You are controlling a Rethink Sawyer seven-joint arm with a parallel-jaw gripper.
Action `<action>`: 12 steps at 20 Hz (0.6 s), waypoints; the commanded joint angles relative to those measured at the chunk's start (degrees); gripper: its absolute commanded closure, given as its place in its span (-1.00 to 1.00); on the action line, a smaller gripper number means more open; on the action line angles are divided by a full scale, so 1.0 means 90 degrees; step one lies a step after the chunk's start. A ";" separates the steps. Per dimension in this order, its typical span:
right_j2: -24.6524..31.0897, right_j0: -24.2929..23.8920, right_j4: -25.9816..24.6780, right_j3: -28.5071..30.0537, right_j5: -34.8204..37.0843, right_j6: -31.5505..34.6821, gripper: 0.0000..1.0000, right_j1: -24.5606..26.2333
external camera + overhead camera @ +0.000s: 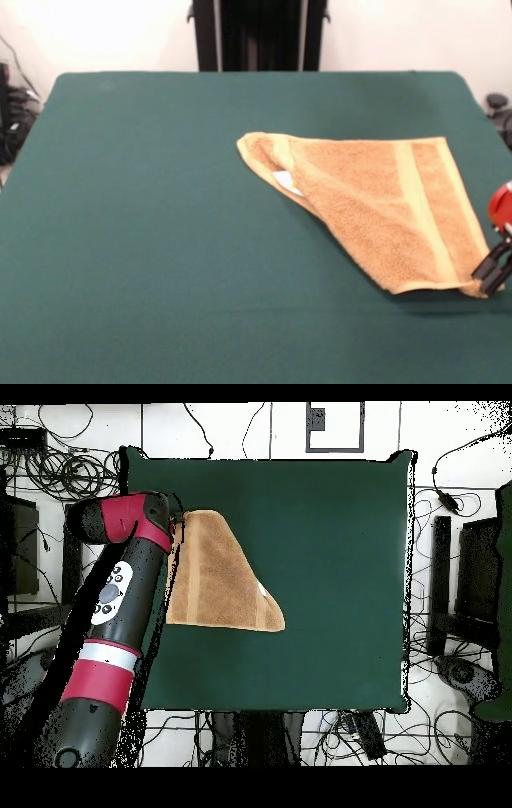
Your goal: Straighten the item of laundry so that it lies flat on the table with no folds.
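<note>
My tool (494, 272) sits at the towel's (376, 208) near corner by the table (160, 240) edge, front view; it's clamped on cloth. Towel's folded over into a triangle w/ white label (286, 182) showing. Overhead: my arm (110, 604) covers that corner.

Bright even light, soft shadow under the towel (376, 208)

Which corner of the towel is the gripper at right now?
The gripper is at the towel's near right corner in the front view, just past the woven band; the rounded, folded corner with the white label lies farthest away.
</note>
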 commanded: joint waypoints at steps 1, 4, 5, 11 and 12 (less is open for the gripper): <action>0.0215 0.0083 0.0180 0.0182 0.0838 0.1713 1.00 -0.0092; 0.0194 0.0062 0.0183 0.0084 0.0985 0.1652 -1.00 -0.0061; 0.0188 0.0055 0.0186 0.0058 0.1009 0.1645 -1.00 -0.0052; 0.0183 0.0059 0.0138 0.0052 0.0997 0.1561 -1.00 -0.0057; 0.0191 0.0060 0.0135 0.0057 0.0984 0.1553 -1.00 -0.0061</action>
